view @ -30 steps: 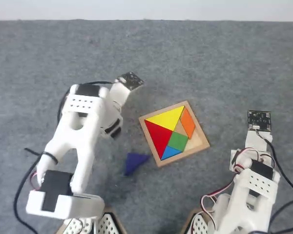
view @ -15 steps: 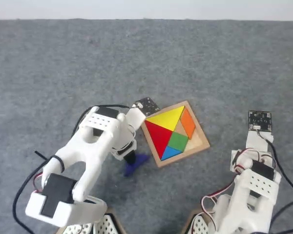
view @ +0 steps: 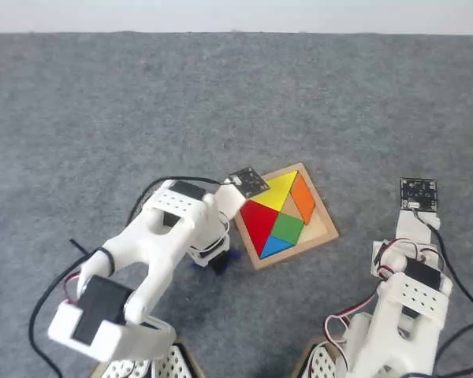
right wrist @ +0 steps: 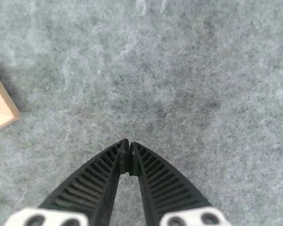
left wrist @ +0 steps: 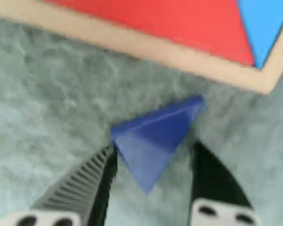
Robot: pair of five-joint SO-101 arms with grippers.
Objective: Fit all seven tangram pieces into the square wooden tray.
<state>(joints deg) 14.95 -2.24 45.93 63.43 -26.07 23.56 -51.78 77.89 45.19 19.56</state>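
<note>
Left wrist view is showing the left gripper (left wrist: 153, 148) spread around the blue triangle (left wrist: 153, 136), lying just beside the wooden tray (left wrist: 132, 44). Why?
– Probably lining up a pinch; the right gripper (right wrist: 129, 153) is resting pressed together over the carpet (right wrist: 179, 70)

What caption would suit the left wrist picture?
Open jaws straddle a blue triangle on grey carpet, beside the wooden tray.

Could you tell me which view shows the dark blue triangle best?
The left wrist view: the dark blue triangle lies whole between the open fingers of the left gripper. In the high view, the arm hides most of it.
</note>
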